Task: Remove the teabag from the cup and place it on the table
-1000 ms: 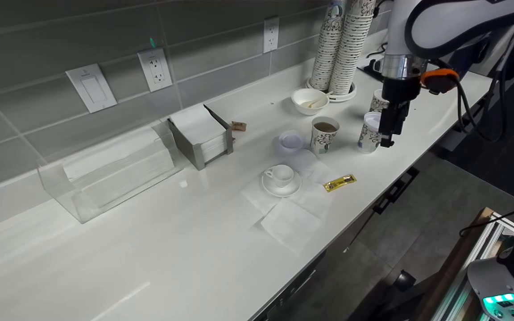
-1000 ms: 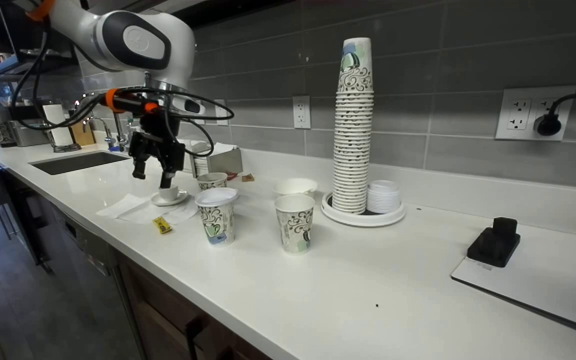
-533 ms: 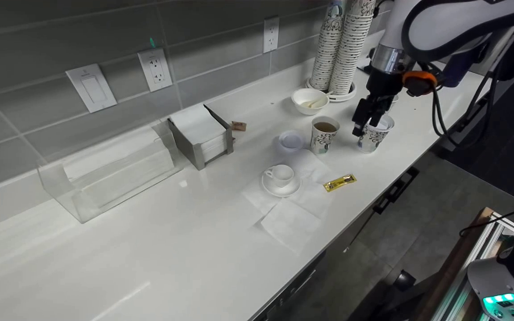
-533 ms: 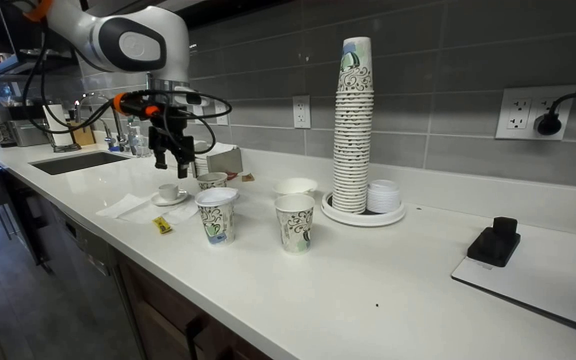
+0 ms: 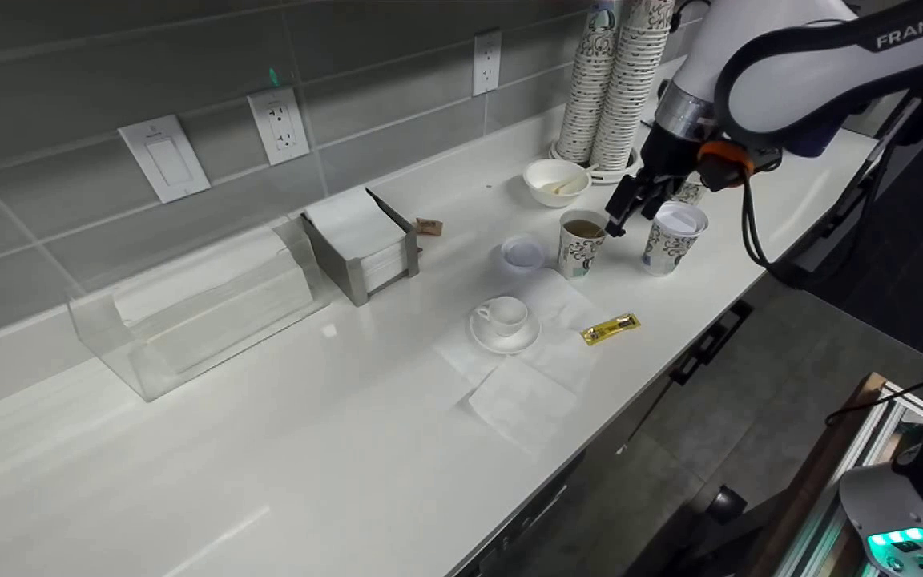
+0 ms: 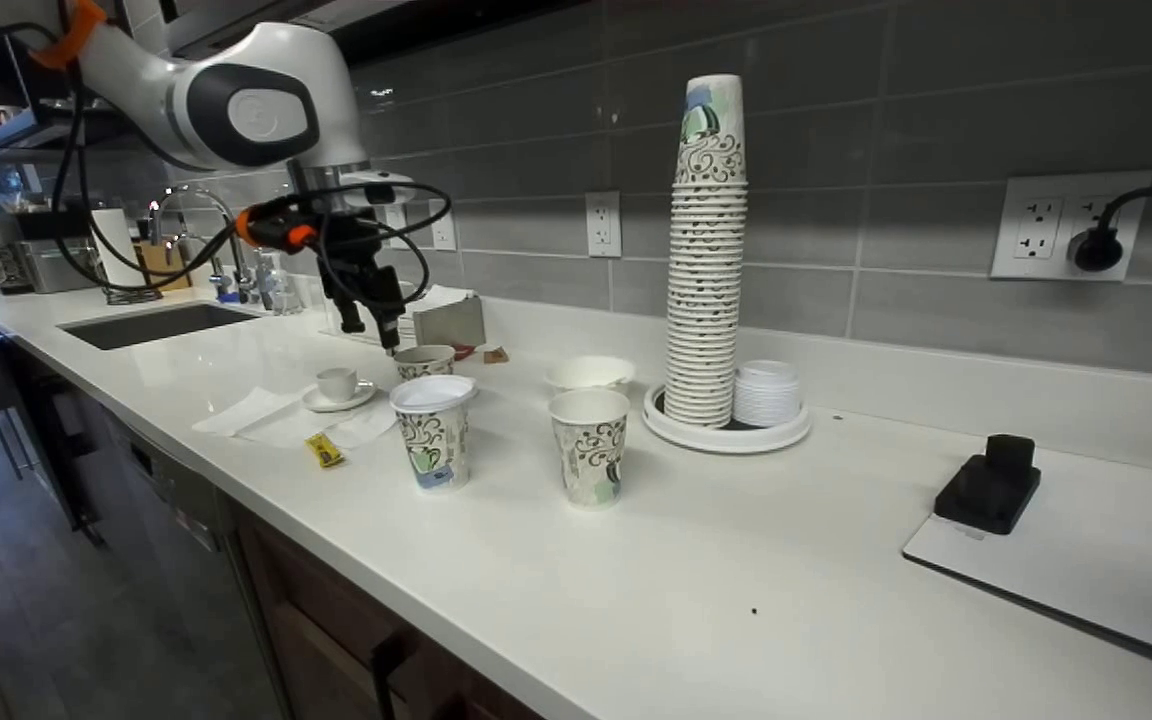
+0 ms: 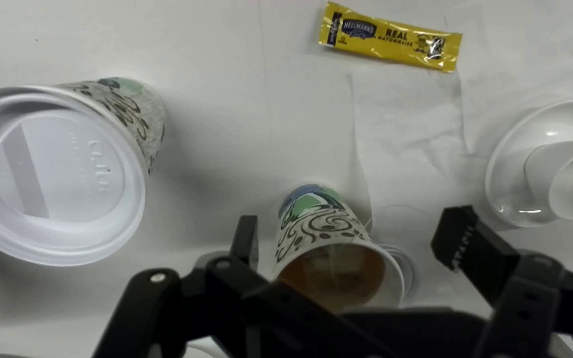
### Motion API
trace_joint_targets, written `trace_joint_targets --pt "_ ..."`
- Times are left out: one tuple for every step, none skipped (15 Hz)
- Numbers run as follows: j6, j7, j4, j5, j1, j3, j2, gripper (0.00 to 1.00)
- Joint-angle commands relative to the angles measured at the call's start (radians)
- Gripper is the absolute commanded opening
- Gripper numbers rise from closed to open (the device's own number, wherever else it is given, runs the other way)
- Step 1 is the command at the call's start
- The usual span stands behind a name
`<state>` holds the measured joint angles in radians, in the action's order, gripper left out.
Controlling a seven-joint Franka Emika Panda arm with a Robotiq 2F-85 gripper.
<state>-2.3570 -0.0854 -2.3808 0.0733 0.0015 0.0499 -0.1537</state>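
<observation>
pincer (image 7: 350, 237) spread wide, near rim of swirly paper cup (image 7: 324, 223), on side toward front edge of white worktop (image 5: 309, 449). wrist view: cup shows between fingers (image 7: 483, 256), teabag (image 7: 348, 271) inside, in brown tea (image 7: 301, 276).

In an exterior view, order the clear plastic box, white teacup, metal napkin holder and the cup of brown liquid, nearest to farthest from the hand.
In an exterior view, from the hand:
1. cup of brown liquid, just left
2. white teacup, on its saucer
3. metal napkin holder, farther left
4. clear plastic box, far left in picture
</observation>
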Motion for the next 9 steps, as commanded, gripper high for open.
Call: trace_joint_targets --pt "-0.044 -0.035 -0.027 -0.032 0.007 0.003 -0.005 1.00" --pt "-0.055 -0.029 -0.029 -0.024 0.008 0.001 -0.007 1.00" --pt "-0.066 -0.027 -0.031 -0.023 0.007 0.000 -0.006 1.00" --pt "-0.060 -0.031 -0.027 -0.027 0.007 0.001 -0.003 1.00" --pt "-0.065 -0.032 -0.029 -0.025 0.007 0.001 -0.003 1.00" --pt "-0.060 -0.038 -0.027 -0.026 0.006 0.001 -0.005 1.00" --pt "-0.037 -0.008 -0.016 -0.008 0.008 -0.006 0.001 1.00" --pt "-0.037 -0.009 -0.016 -0.008 0.008 -0.006 0.001 1.00" --pt "-0.037 -0.010 -0.016 -0.008 0.008 -0.006 0.001 1.00"
